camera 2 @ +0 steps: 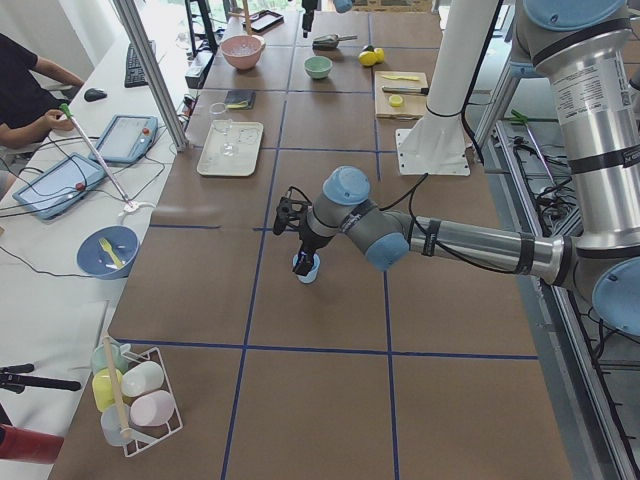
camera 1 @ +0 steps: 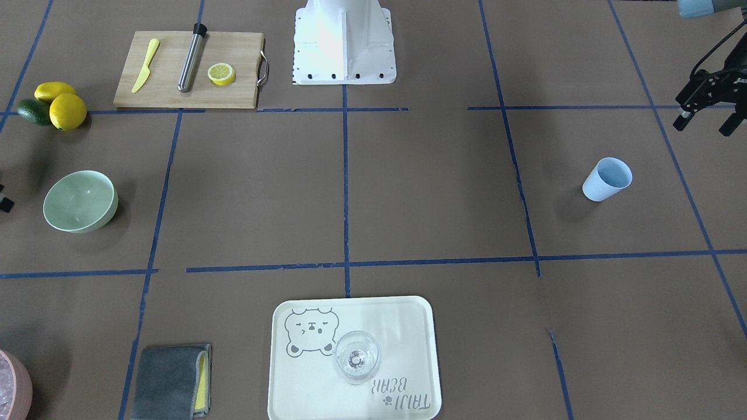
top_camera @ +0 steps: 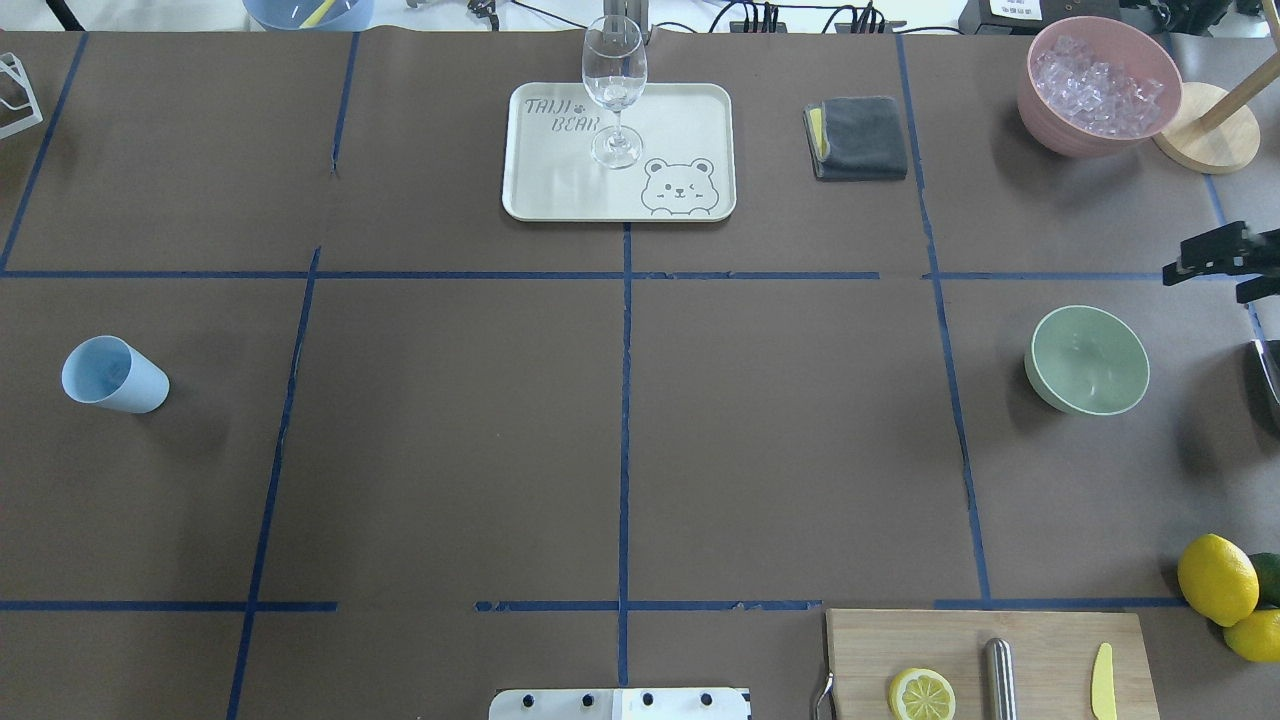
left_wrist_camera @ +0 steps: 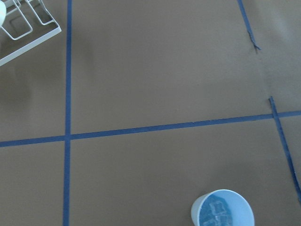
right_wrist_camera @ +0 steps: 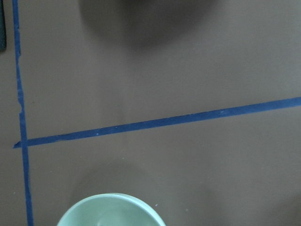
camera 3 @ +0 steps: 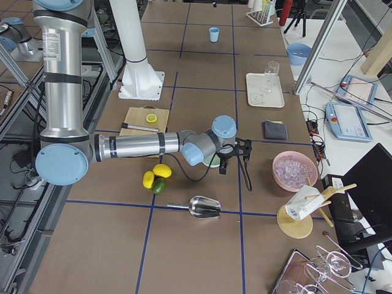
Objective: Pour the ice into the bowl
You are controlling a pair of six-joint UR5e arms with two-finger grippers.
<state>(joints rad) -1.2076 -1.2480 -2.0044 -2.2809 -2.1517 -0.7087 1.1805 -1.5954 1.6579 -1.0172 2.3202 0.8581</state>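
The ice (top_camera: pixel 1098 82) is a heap of clear little cubes in a pink container (top_camera: pixel 1060 130) at the table's far right corner, also in the exterior right view (camera 3: pixel 294 169). The mint-green bowl (top_camera: pixel 1088 360) stands empty on the right side, also in the front view (camera 1: pixel 80 201) and at the bottom of the right wrist view (right_wrist_camera: pixel 110 212). My right gripper (top_camera: pixel 1215 275) hangs open and empty at the right edge, between bowl and pink container. My left gripper (camera 1: pixel 703 123) is open and empty at the far left, beside a light blue cup (camera 1: pixel 607 179).
A metal scoop (camera 3: pixel 205 207) lies on the table right of the bowl. A wine glass (top_camera: pixel 613 90) stands on a cream tray (top_camera: pixel 700 110). A grey cloth (top_camera: pixel 858 138), two lemons (top_camera: pixel 1218 578), and a cutting board (top_camera: pixel 1050 640) with lemon slice lie nearby.
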